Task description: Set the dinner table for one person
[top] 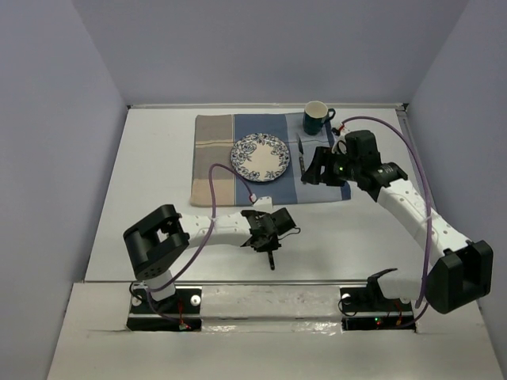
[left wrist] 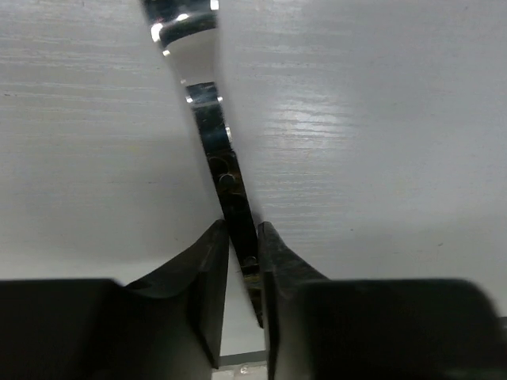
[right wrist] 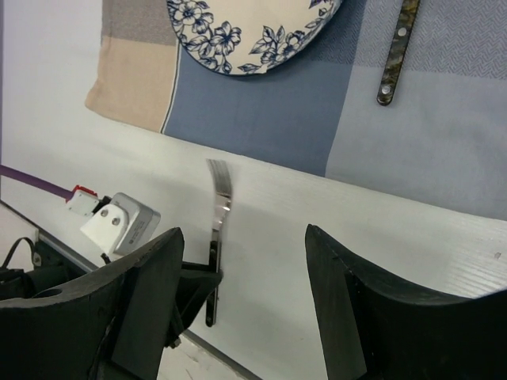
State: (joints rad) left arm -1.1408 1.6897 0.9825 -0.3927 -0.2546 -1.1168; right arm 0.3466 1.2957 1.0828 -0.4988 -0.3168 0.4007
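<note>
The left fingers (left wrist: 204, 294) stand on either side of the fork (left wrist: 226, 178), low on its handle. They look clenched on it, though a sliver of light beside one pad leaves full contact uncertain. The fork lies flat on the counter (top: 158, 198), which runs beneath and all around the left fingers. The right fingers (right wrist: 358, 305) are spread wide with nothing between them, and they hang over the striped mat (top: 214, 158).

To do this step well, the squeeze should finish before any lift. The handle crosses the gap at a slant, so a weak pinch could let it swivel. It should come up level and only just clear of the counter. It then goes out beyond the left fingers to the bare cloth on the far side of the plate (top: 260, 157) from the knife (top: 302, 154). It should be set down with the tines pointing away, parallel to the knife. The right fingers are best kept out of that path.

The left wrist view alone shows the contact at the pads, but nothing of the mat. The right wrist view shows the tines pointing toward the mat edge, and the handle end sticking out past the left fingers. Only the top view gives the whole layout, with the mug (top: 317, 117) well beyond the right fingers. It hides the grip under the wrist.
</note>
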